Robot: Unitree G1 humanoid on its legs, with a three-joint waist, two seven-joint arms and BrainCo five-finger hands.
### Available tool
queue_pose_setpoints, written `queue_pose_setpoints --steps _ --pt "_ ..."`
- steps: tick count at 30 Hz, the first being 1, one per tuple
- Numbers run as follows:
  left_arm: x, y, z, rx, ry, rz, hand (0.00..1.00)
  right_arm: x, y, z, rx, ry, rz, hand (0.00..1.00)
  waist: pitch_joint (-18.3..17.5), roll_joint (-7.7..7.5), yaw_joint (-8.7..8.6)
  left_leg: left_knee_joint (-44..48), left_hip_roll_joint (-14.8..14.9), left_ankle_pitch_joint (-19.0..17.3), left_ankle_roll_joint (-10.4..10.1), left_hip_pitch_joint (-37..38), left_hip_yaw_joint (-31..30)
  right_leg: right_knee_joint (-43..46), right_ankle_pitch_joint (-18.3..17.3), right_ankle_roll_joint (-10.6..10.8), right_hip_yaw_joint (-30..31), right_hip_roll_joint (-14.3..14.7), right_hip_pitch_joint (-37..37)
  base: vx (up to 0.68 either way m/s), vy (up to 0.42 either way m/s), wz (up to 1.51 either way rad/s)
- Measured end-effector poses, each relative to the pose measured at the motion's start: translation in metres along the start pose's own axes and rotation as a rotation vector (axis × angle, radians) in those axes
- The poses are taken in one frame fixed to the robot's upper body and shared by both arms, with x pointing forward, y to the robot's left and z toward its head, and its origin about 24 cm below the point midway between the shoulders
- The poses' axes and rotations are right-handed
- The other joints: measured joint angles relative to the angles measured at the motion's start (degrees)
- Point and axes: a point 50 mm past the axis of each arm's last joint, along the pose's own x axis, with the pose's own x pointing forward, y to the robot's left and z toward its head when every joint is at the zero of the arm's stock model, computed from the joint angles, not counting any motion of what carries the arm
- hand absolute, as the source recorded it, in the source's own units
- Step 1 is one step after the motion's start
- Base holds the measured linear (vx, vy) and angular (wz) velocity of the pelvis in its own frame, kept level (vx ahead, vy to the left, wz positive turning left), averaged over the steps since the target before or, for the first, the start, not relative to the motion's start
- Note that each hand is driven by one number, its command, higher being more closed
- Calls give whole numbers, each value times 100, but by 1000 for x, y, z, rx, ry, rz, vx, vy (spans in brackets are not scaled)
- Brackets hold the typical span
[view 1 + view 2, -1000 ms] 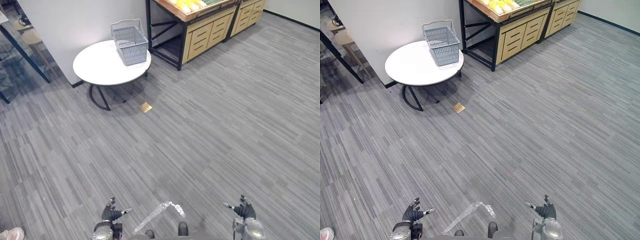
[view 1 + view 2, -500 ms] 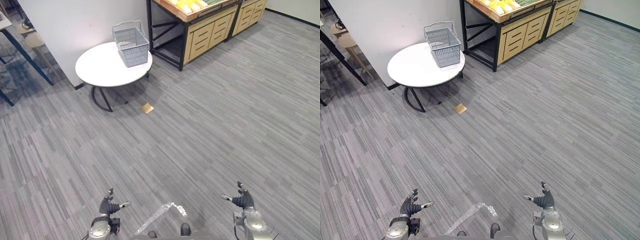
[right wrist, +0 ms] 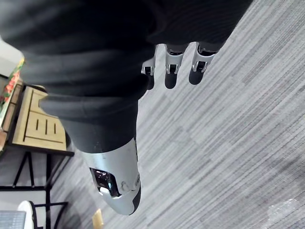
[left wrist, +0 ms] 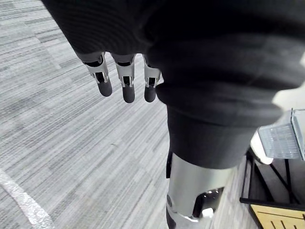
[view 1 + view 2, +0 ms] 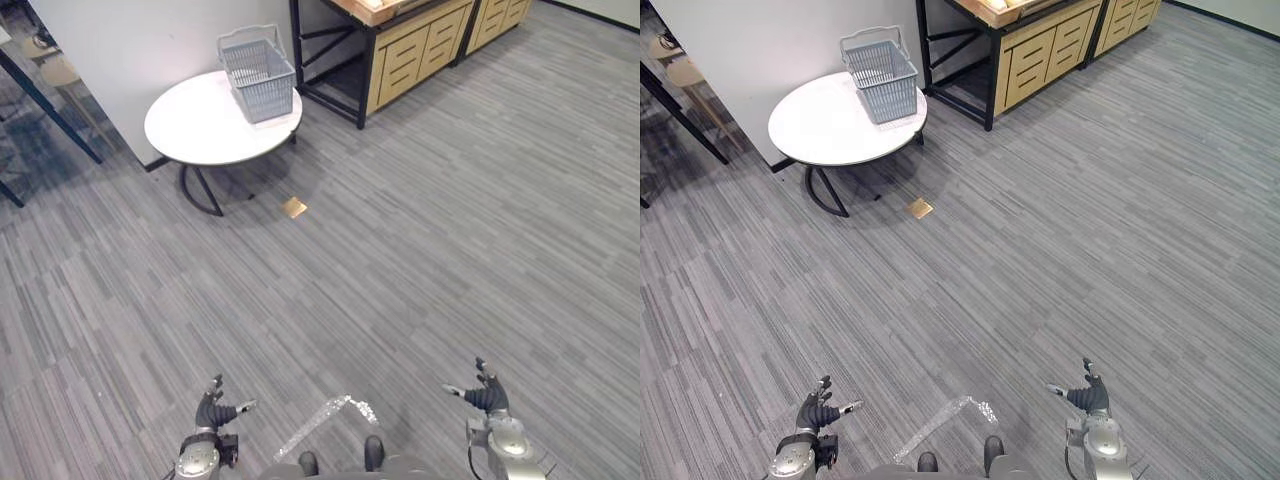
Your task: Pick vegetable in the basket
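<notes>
Basket [image 5: 258, 68]: upright on the worktop [image 5: 195, 125], at its far rim.
Left hand [image 5: 212, 410]: low over the floor [image 5: 400, 250], well apart from the worktop, fingers loosely spread, holding nothing.
Right hand [image 5: 488, 397]: well apart from the worktop too, fingers relaxed, empty.
Cabinet [image 5: 410, 55]: just beside the worktop.

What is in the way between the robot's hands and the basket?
Nothing visible. Bare grey floor lies between the left hand, the right hand and the round table holding the basket. A small tan patch lies flat beside the table.
</notes>
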Motion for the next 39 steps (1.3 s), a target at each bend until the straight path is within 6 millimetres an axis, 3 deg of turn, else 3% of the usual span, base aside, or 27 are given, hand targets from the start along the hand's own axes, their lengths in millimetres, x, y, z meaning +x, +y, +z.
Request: queue_pose_setpoints --steps 2,5,8,10,11,12,13,14,15,16,17,18,19,21,23,25,26,27,29,30,31,32,33,35,36,37,39 --pt "1 0 4 -12 -14 5 0 1 1 4 3 -14 -1 0 47 -67 -2 227 -137 -235 67 -11 -39 860 -415 153 19 -167 -297 138 97 7" --pt "2 4 6 2 -21 11 0 -2 9 8 5 -26 14 0 201 -152 -47 347 -276 -559 253 455 -227 3492 -479 204 -75 -354 -1310 295 96 21" --pt "5 6 11 12 -35 25 0 0 9 18 10 -64 13 0 251 -129 -76 34 -217 -715 302 1001 -438 3338 -752 17 -380 -301 -1981 477 15 29" --pt "11 2 20 4 -58 19 0 3 6 27 3 -98 9 0 353 39 -196 -204 1 -713 297 1241 -597 2713 -613 -16 -524 -144 -2361 534 -60 57" --pt "16 -4 27 -6 -74 12 0 6 2 32 -12 -113 5 0 471 106 -304 -331 200 -692 266 1475 -717 1870 -188 -132 -680 72 -2517 593 -85 65" --pt "19 -5 30 -5 -80 17 0 6 2 30 -22 -112 8 0 490 135 -341 -335 230 -640 67 1590 -817 837 506 -237 -618 186 -2591 635 -101 58" --pt "19 -4 32 -4 -84 19 0 5 2 29 -25 -108 10 0 461 45 -355 -330 227 -648 -66 1664 -873 431 827 -286 -578 221 -2586 709 -154 65" --pt "19 -5 29 0 -72 16 0 2 0 24 -32 -93 7 0 431 8 -432 -213 274 -739 -257 1858 -1019 246 2080 -612 -399 250 -2553 1008 -262 66" --pt "24 -16 33 -4 -73 -12 0 7 0 31 -33 -107 8 0 556 241 -504 308 467 -299 -851 1704 -1016 1107 1477 -863 -614 232 -2683 1163 -322 74" --pt "23 -23 33 -26 -74 -22 0 6 3 31 -32 -109 17 0 568 246 -493 1269 386 644 -888 1411 -976 1292 992 -905 -691 168 -2350 1016 -286 49" --pt "22 -26 31 -36 -66 -26 0 5 4 30 -36 -107 25 0 586 240 -477 1793 388 1207 -903 1244 -957 1257 822 -905 -698 156 -2078 777 -242 41" --pt "17 -30 23 -50 -47 -37 0 3 10 28 -38 -106 47 0 611 226 -436 3065 565 1826 -944 851 -913 1037 601 -953 -730 196 -1402 728 -230 35" --pt "14 -31 19 -52 -41 -52 0 -1 18 33 -17 -133 64 0 619 250 -412 4388 887 1542 -800 323 -598 728 488 -999 -752 297 -784 686 -223 25" --pt "12 -31 17 -55 -37 -52 0 -4 28 43 15 -181 88 0 668 143 -264 5173 1173 1156 -550 -313 -157 354 405 -1046 -700 362 -125 444 -144 0" --pt "8 -41 16 -86 -35 -81 0 -8 27 52 38 -219 86 0 691 115 -102 4837 1449 630 -458 -1252 355 -288 303 -889 -738 382 685 537 -131 11" --pt "4 -46 13 -88 -28 -98 0 -7 27 52 37 -221 83 0 703 100 -20 3685 1370 525 -401 -1618 724 -478 124 -910 -685 325 1051 478 -25 -4" --pt "1 -45 8 -83 -16 -98 0 -7 26 52 32 -219 82 0 736 67 39 2461 1167 544 -419 -1786 768 -537 -78 -863 -615 265 1302 624 45 -19" --pt "0 -44 6 -81 -11 -96 0 -7 26 51 30 -213 83 0 739 60 50 1893 1069 600 -459 -1787 750 -552 -162 -826 -585 240 1403 478 68 -17" --pt "-3 -43 1 -80 5 -92 0 -4 23 48 14 -199 78 0 678 163 117 -57 845 1022 -762 -1760 654 -706 -410 -610 -438 259 1717 471 118 -29" --pt "-3 -43 1 -80 6 -91 0 -2 23 47 6 -190 77 0 661 192 142 -256 828 1126 -738 -1780 638 -747 -468 -517 -390 270 1787 560 208 -56" --pt "-3 -40 0 -75 9 -85 0 1 24 42 -10 -160 78 0 622 136 203 -198 662 1695 -421 -1760 545 -720 -625 -282 -250 97 1976 599 256 -45" --pt "-5 -38 -3 -69 16 -82 0 -1 24 40 -18 -158 81 0 480 -34 188 -43 424 1973 -70 -1760 563 -491 -760 -53 -144 -177 1937 765 303 -35" --pt "-5 -38 -5 -66 21 -81 0 -1 25 40 -16 -161 80 0 451 -112 159 151 342 1915 116 -1792 565 -225 -835 78 -79 -319 1859 804 307 -9" --pt "-2 -40 0 -64 6 -89 0 -2 25 39 -28 -158 77 0 423 -312 130 691 96 1317 271 -1739 710 1206 -785 330 121 -624 1394 684 265 8" --pt "-1 -40 3 -56 -4 -90 0 -2 26 39 -39 -159 78 0 422 -389 100 768 -90 986 368 -1456 695 2394 -295 730 199 -785 1037 1332 372 48" --pt "5 -33 10 17 -31 -84 0 -5 50 78 -93 -332 155 0 447 -310 -25 172 -232 447 479 217 394 4744 -412 37 34 -718 -450 1401 298 64" --pt "7 -31 12 28 -39 -81 0 -7 51 97 -106 -422 154 0 469 -260 -109 107 -100 400 398 655 343 4045 -605 -32 -229 -602 -1012 966 31 56"
